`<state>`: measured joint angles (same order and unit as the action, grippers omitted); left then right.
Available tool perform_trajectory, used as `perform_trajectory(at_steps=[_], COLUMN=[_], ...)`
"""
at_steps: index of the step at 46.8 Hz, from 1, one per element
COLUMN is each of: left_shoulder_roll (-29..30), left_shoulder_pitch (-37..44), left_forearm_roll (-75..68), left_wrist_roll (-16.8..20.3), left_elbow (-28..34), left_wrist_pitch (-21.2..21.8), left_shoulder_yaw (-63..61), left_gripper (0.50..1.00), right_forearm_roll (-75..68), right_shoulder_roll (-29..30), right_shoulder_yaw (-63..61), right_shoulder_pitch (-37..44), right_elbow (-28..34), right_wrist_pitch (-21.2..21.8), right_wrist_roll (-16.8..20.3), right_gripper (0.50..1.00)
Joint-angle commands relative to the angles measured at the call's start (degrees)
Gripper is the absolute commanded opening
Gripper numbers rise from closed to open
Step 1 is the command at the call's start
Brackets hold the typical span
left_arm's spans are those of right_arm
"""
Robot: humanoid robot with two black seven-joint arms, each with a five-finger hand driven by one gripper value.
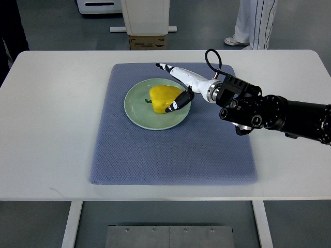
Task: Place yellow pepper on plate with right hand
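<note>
The yellow pepper (162,97) lies on the pale green plate (135,111), a little right of the plate's middle, its green stem pointing left. My right hand (166,87) reaches in from the right and hovers at the pepper's right side. Its fingers are spread: a white finger (170,68) stretches out past the plate's far rim, and the black-tipped thumb (176,105) rests against the pepper's near right flank. The hand is open, with nothing clasped. The left arm does not show.
The plate sits on a blue-grey mat (170,150) on a white table (51,129). Beyond the far table edge stand a cardboard box (147,42) under a white pedestal and a person's legs (253,23).
</note>
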<state>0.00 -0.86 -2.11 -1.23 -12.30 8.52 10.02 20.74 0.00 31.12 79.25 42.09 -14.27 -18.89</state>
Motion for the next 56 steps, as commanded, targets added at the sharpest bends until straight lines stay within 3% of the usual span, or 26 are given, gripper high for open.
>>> perform_trajectory(at_steps=[1, 15, 29, 41, 56], left_shoulder_roll=[0.0, 0.0, 0.0, 0.0, 0.0], left_shoulder_pitch=[-0.02, -0.02, -0.02, -0.02, -0.02], left_forearm_roll=[0.0, 0.0, 0.0, 0.0, 0.0], left_wrist_roll=[0.0, 0.0, 0.0, 0.0, 0.0], left_elbow=[0.0, 0.0, 0.0, 0.0, 0.0], left_wrist_pitch=[0.0, 0.0, 0.0, 0.0, 0.0], left_shoulder_yaw=[0.0, 0.0, 0.0, 0.0, 0.0], left_gripper=[1.0, 1.0, 1.0, 1.0, 1.0], right_forearm_roll=[-0.09, -0.09, -2.36, -14.84, -18.54], right_shoulder_roll=[0.0, 0.0, 0.0, -0.53, -1.93], right_shoulder_yaw=[-4.3, -26.36, -39.63, -54.49, -65.04], right_shoulder_pitch=[-0.32, -6.21, -13.15, -17.99, -23.62], right_elbow=[-0.34, -2.28, -2.37, -6.14, -10.45], right_wrist_pitch=[-0.06, -0.14, 0.47, 8.82, 17.43], right_wrist_roll=[0.17, 0.0, -1.06, -0.53, 0.87], right_gripper=[1.0, 1.0, 1.0, 1.0, 1.0])
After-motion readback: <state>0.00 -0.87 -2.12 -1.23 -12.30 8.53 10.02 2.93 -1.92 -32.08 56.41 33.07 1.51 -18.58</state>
